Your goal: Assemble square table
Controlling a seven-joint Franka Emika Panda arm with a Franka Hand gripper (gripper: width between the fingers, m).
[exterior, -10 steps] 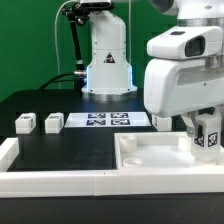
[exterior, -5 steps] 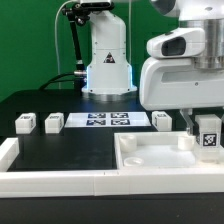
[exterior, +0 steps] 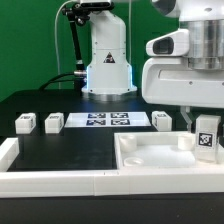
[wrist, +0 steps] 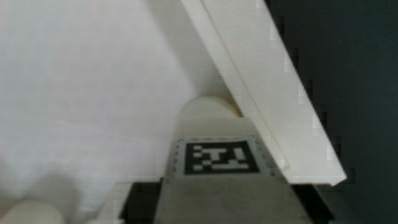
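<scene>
Exterior view: still pinching leg block [exterior: 206,138] between fingers [exterior: 191,124] at three o'clock, above tabletop [exterior: 150,160] corner; rotated a lot since earlier.

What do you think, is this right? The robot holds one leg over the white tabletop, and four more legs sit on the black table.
Nearly. The exterior view shows three loose legs on the black table, not four. The end effector does hold one leg over the white tabletop.
</scene>
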